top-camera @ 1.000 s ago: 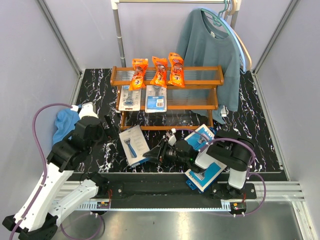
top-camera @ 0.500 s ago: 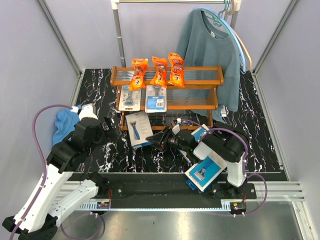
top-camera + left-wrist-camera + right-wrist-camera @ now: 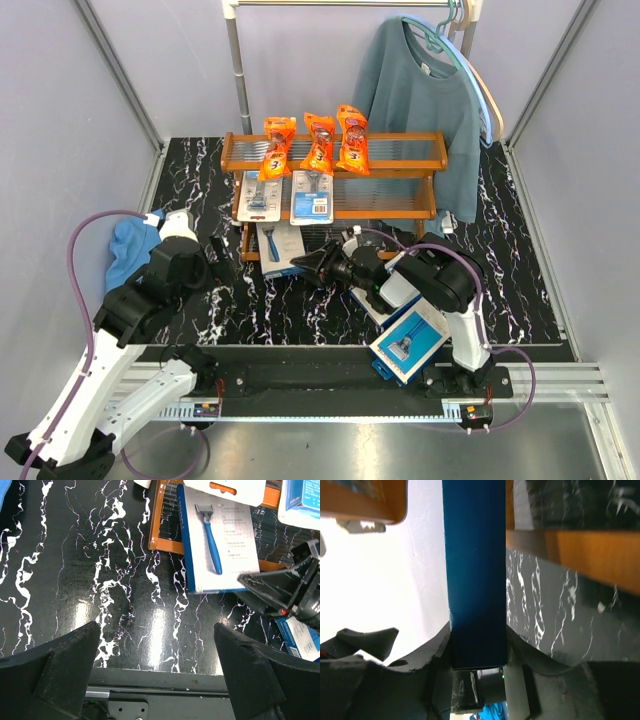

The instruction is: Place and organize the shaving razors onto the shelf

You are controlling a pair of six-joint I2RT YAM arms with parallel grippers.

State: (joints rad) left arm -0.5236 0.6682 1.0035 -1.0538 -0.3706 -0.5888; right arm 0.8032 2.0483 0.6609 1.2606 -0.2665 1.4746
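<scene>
The shelf [image 3: 400, 150] stands at the back. Three orange bags [image 3: 320, 142] lie on its top tier and two blister cards [image 3: 312, 196] on the middle one. My right gripper [image 3: 316, 264] is shut on the near edge of a flat razor box [image 3: 279, 246], whose far end reaches over the lowest tier's front rail [image 3: 159, 527]. The right wrist view shows the box's dark blue edge [image 3: 475, 570] clamped between the fingers [image 3: 437, 650]. Two more razor boxes [image 3: 410, 342] lie under the right arm. My left gripper [image 3: 160, 675] hangs open above bare table, left of the box [image 3: 220, 545].
A blue cloth [image 3: 124, 246] lies at the table's left edge beside the left arm. A teal sweater [image 3: 425, 105] hangs from the metal rail [image 3: 238, 70] behind the shelf and drapes past the shelf's right end. Grey walls close in both sides.
My right gripper has carried the flat razor box away from the table's front, up to the shelf's lowest tier. The left arm has barely moved.
</scene>
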